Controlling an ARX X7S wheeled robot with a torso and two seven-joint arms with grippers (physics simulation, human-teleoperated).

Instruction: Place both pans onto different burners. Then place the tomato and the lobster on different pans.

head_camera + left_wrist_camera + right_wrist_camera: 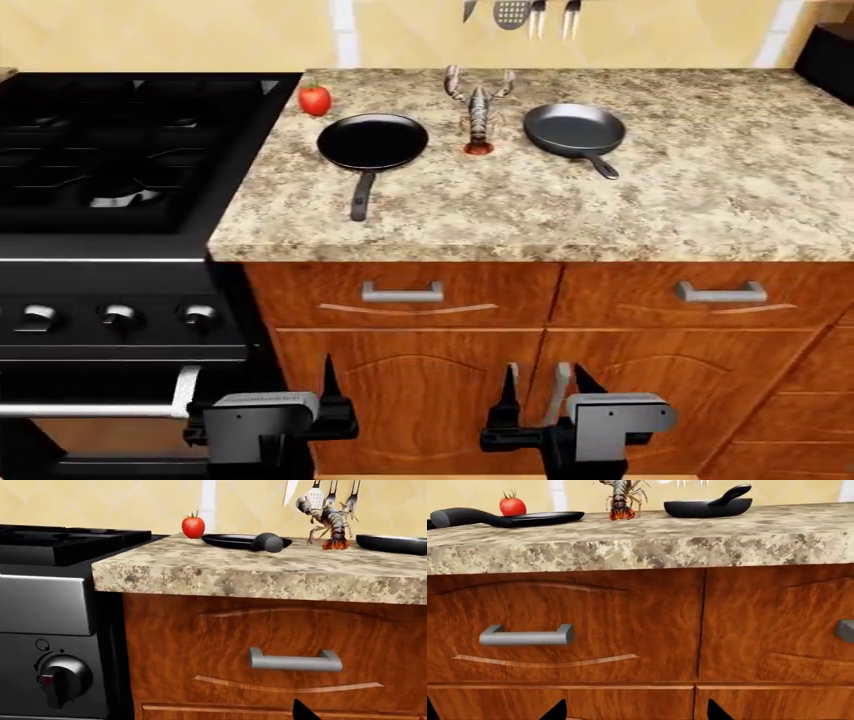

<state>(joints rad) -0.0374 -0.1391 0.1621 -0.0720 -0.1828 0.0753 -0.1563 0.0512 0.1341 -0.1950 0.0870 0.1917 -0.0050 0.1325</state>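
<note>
Granite counter (641, 210) fills the middle and right of the head view, with the black stove (120, 150) taking the left side. Near the top of the frame, from left to right, sit the tomato (315, 99), the matte black pan (372, 140), the lobster (478, 108) and the dark grey pan (574, 127). The tomato rests just beside the stove edge, up and left of the matte black pan and apart from it. That pan's handle points down toward the counter's front edge. The lobster lies between the two pans, claws toward the wall and orange-red tail tip toward the viewer, touching neither pan. The dark grey pan's handle angles toward the lower right. Both pans are empty and on the counter; the burners (123, 196) under their grates carry nothing.

Along the bottom edge of the head view, the left hand (328, 385) and the right hand (547, 385) hang low in front of the wooden cabinet doors, well below the counter. The right hand's fingers stand spread with a clear gap and hold nothing. Only one finger of the left hand shows clearly, so I cannot tell how wide it stands.

Utensils (521, 12) hang on the wall above the lobster, at the top centre. Two drawer handles (402, 293) sit below the counter edge, and three stove knobs (118, 318) line the lower left
</note>
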